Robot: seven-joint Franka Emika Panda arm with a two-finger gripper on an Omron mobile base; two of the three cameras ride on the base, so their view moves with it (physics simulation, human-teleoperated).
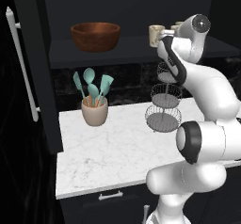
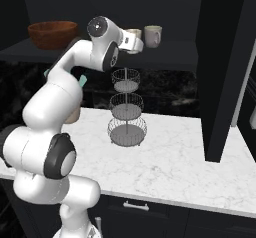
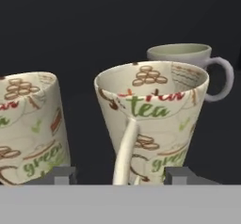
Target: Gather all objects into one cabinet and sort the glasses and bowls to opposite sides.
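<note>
With jaws apart around the patterned mug (image 3: pixel 153 119) at frame centre, claw (image 3: pixel 120 175) seemingly releases it beside 2 cups, opposite the bowl (image 1: pixel 95 36).

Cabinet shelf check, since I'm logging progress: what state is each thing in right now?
Cabinet door: swung open.
Wooden bowl: upright on the shelf's left side.
Patterned mug: upright on the shelf's right, between the fingers, which stand apart.
Patterned cup: upright beside it.
Grey mug: upright behind.
Hand: open.
Utensil pot: upright on the counter.
</note>
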